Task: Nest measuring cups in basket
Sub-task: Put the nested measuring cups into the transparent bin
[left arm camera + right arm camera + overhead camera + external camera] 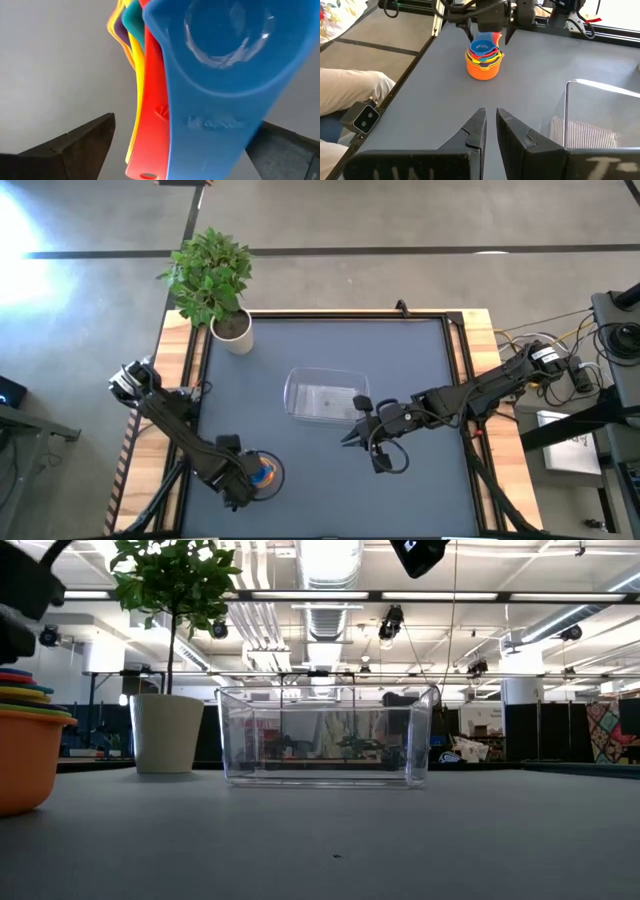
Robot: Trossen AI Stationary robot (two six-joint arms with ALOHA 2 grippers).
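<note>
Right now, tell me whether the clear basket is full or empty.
Empty. The basket shows only its bare ribbed floor; the nested measuring cups sit apart on the table.

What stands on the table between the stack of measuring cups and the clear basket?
Nothing visible. The nested stack of measuring cups sits near the table's front left, under the open left gripper. Bare table separates it from the basket; the plant pot stands off to the side.
</note>
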